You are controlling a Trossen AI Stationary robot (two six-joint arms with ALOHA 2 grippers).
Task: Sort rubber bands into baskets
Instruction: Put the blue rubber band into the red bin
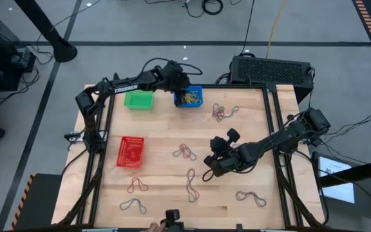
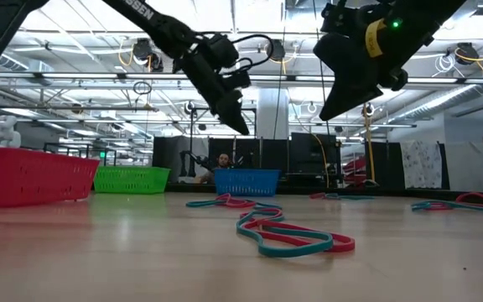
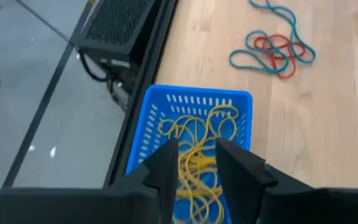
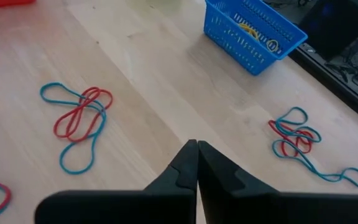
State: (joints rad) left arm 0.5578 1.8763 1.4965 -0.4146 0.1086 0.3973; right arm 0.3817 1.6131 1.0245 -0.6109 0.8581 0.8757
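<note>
My left gripper (image 3: 196, 167) is open above the blue basket (image 3: 194, 106), which holds a heap of yellow rubber bands (image 3: 197, 149); I see nothing between its fingers. The high view shows this gripper (image 1: 180, 87) at the blue basket (image 1: 194, 98). My right gripper (image 4: 196, 155) is shut and empty, above bare wood in the middle of the table (image 1: 207, 174). Red and teal rubber bands lie flat in small tangles (image 1: 186, 152) (image 1: 224, 113) (image 1: 190, 183). The green basket (image 1: 138, 99) and the red basket (image 1: 130, 152) stand on the left half.
More band tangles lie near the front edge (image 1: 137, 187) (image 1: 133, 206) (image 1: 250, 198). A black box (image 1: 270, 69) stands behind the table's far edge. Black frame rails run along the left and right sides. Bare wood lies between the tangles.
</note>
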